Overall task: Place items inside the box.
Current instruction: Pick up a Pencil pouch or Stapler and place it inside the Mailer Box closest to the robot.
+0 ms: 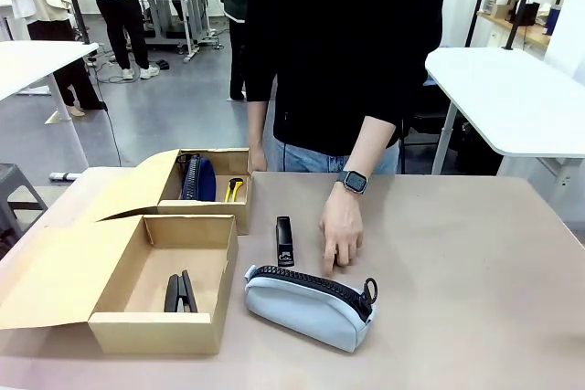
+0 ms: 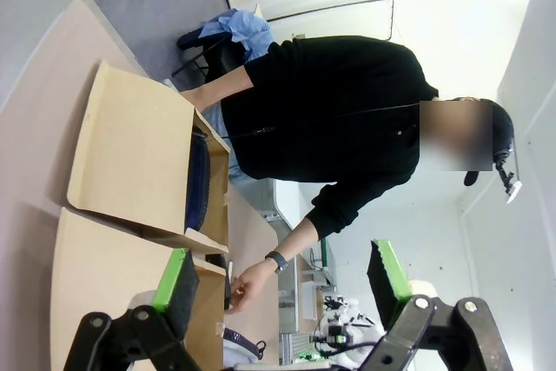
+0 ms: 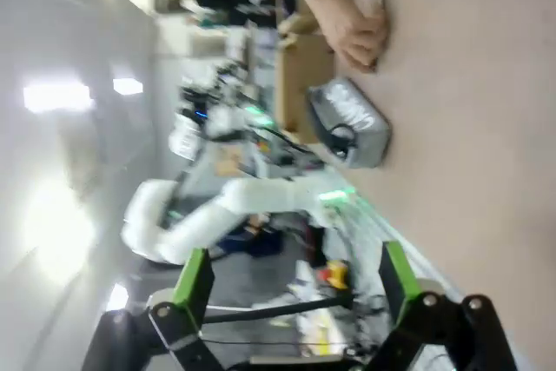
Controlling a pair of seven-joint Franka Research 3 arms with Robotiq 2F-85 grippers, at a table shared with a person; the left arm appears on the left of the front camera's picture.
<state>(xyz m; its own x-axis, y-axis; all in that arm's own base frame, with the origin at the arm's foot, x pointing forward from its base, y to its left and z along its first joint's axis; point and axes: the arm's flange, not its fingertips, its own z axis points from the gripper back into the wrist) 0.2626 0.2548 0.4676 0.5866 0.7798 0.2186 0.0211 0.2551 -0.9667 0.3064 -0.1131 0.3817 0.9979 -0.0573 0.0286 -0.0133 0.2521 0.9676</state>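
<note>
Items are seen from the front: a black stapler point(image 1: 180, 292) is held in the near box point(image 1: 155, 333), a dark blue pouch point(image 1: 196, 177) and a yellow-and-black tool point(image 1: 234, 189) in the far box point(image 1: 206, 212). A grey pouch point(image 1: 309, 304) is laid on the tabletop point(image 1: 475, 253) just beside the near box; a second stapler point(image 1: 284, 240) is flanked by a person's hand point(image 1: 343, 226). In the left wrist view, the left pincer point(image 2: 278, 254) is spread, nothing pinched. In the right wrist view, the right pincer point(image 3: 294, 254) is spread too.
</note>
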